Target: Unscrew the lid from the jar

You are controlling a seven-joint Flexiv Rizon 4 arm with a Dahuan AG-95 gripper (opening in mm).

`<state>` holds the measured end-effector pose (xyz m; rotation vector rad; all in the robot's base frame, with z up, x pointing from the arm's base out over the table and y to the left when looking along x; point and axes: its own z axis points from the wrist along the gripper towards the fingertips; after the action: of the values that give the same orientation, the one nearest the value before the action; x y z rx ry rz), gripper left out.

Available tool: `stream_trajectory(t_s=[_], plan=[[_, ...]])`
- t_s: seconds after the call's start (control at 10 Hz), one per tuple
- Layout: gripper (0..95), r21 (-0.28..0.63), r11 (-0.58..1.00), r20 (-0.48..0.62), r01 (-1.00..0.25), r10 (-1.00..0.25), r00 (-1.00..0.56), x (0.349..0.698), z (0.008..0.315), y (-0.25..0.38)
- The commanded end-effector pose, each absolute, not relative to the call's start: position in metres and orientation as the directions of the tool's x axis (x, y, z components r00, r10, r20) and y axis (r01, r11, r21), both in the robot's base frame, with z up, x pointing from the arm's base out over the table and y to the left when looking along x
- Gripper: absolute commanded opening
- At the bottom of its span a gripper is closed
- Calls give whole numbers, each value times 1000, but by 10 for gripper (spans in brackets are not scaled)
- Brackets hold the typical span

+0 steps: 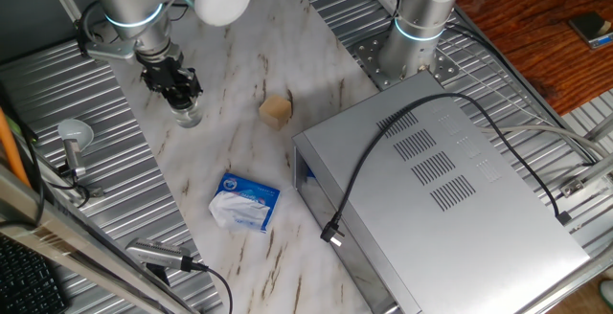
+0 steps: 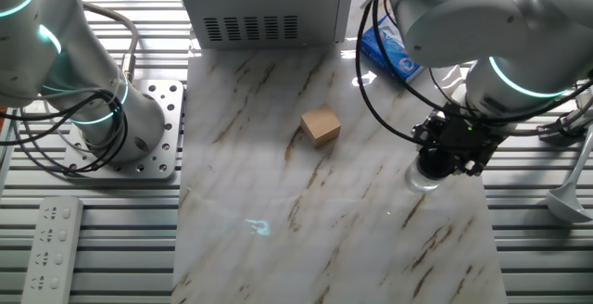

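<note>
Here the gripper (image 1: pixel 179 92) sits directly on top of the jar (image 1: pixel 189 115), near the tan cube (image 1: pixel 275 111) on the marble table (image 1: pixel 239 170), fingers apparently pinching the hidden lid, which seemingly remains seated, so unscrewing is judged unfinished.

No legible text, brand, number or sign in either fixed view. Blue-and-white packet (image 1: pixel 245 202) carries print on its face, but I cannot resolve it; in the other fixed view it is partly hidden behind my arm and equally unreadable. Grey metal box (image 1: pixel 450 180) shows only vent slots and faint marks I cannot read. White power strip (image 2: pixel 56 246) shows sockets, no readable markings.
</note>
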<state>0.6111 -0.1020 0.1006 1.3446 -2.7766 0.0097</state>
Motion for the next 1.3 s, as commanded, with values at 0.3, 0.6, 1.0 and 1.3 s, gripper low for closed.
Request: stream_trajectory(t_s=[0.3,0.6,1.0,1.3], plan=[[570,23,620,66,-785,-784,-617,612,95,-102],[570,20,619,66,-785,-784,-617,612,95,-102],[570,21,616,66,-787,-787,-614,612,95,-102],[570,20,613,65,-790,-789,-611,612,95,-102]])
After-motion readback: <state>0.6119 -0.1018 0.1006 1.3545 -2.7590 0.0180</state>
